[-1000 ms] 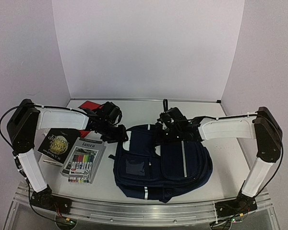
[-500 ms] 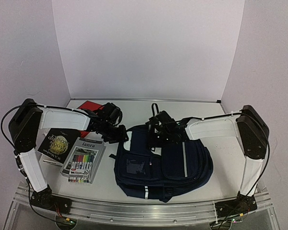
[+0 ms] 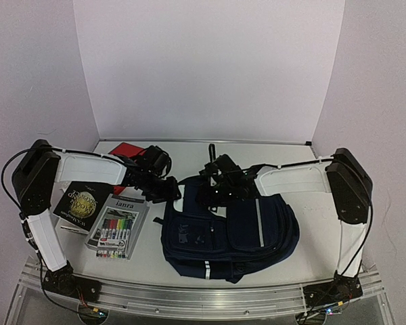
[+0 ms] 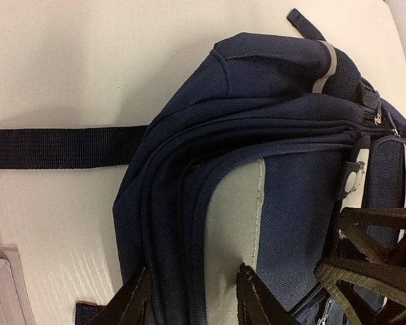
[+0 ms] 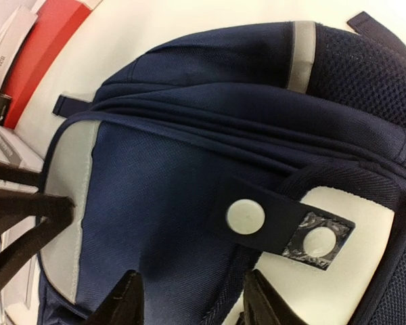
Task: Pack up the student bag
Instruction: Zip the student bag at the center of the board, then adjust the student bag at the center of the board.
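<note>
Where the student bag (image 3: 243, 230) lies: flat on the table (image 3: 321, 227), centre, with the marker pack (image 3: 117, 230) near its left side.
Left gripper (image 4: 195, 277): at the bag's upper left corner. Jaws partly apart, straddling the seam folds. Cannot tell whether they pinch the fabric.
Right gripper (image 5: 193, 274): over the bag's top, near the snap tab (image 5: 257, 218). Jaws partly apart, nothing held.

The left arm (image 3: 81, 164) and right arm (image 3: 294, 181) look alike. Each has smooth white shells on the long links and bulky black joint housings (image 3: 34, 177) between them. Thin black cables (image 3: 370, 227) trail along the links. The fingers (image 4: 137, 303) are dark brown-black plastic, and some are cut into triangular lattice.
</note>
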Robot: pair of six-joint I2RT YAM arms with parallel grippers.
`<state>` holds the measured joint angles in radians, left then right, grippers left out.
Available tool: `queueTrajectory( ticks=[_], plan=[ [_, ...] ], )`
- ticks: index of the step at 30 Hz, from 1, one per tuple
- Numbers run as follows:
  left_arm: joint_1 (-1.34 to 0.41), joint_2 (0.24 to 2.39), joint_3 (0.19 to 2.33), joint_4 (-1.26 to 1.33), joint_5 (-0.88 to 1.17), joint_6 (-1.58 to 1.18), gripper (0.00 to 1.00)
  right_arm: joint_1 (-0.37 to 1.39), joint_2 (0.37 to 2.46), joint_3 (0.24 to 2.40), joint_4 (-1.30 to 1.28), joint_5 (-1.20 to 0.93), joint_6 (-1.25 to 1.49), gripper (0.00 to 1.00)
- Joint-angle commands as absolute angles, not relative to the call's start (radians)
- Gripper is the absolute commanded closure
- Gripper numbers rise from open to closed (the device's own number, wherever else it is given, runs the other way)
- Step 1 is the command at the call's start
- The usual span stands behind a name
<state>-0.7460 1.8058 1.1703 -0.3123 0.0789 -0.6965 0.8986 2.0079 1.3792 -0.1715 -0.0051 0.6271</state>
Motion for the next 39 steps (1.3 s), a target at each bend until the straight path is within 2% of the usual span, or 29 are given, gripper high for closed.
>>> queueTrajectory(
  ticks=[1, 5, 8, 10, 16, 21, 29, 33, 36, 39],
  plan=[
    [-0.747, 1.738, 1.153, -0.285, 0.13, -0.713, 0.54, 0.896, 1.87, 1.346, -0.187, -0.029, 0.621, 0.45],
    [-0.735, 1.696, 1.135, -0.281, 0.152, -0.719, 0.49, 0.893, 1.769, 1.305, -0.197, 0.041, 0.638, 0.39],
    [-0.731, 1.673, 1.121, -0.277, 0.164, -0.725, 0.36, 0.874, 1.734, 1.267, -0.204, 0.08, 0.654, 0.4],
    [-0.728, 1.662, 1.111, -0.271, 0.174, -0.731, 0.31, 0.852, 1.739, 1.247, -0.204, 0.077, 0.662, 0.46],
    [-0.726, 1.659, 1.086, -0.257, 0.202, -0.754, 0.3, 0.834, 1.808, 1.249, -0.199, 0.038, 0.642, 0.7],
    [-0.726, 1.674, 1.066, -0.251, 0.214, -0.772, 0.32, 0.834, 1.878, 1.261, -0.16, -0.031, 0.62, 0.8],
    [-0.724, 1.721, 1.036, -0.172, 0.298, -0.814, 0.33, 0.833, 2.054, 1.3, -0.11, -0.104, 0.613, 0.84],
    [-0.724, 1.765, 1.031, -0.115, 0.334, -0.835, 0.35, 0.834, 2.065, 1.294, -0.106, -0.1, 0.62, 0.85],
    [-0.724, 1.804, 1.045, -0.094, 0.346, -0.844, 0.43, 0.834, 2.0, 1.274, -0.108, -0.074, 0.619, 0.81],
    [-0.724, 1.834, 1.062, -0.08, 0.35, -0.847, 0.59, 0.827, 1.902, 1.227, -0.115, -0.033, 0.621, 0.67]
  ],
)
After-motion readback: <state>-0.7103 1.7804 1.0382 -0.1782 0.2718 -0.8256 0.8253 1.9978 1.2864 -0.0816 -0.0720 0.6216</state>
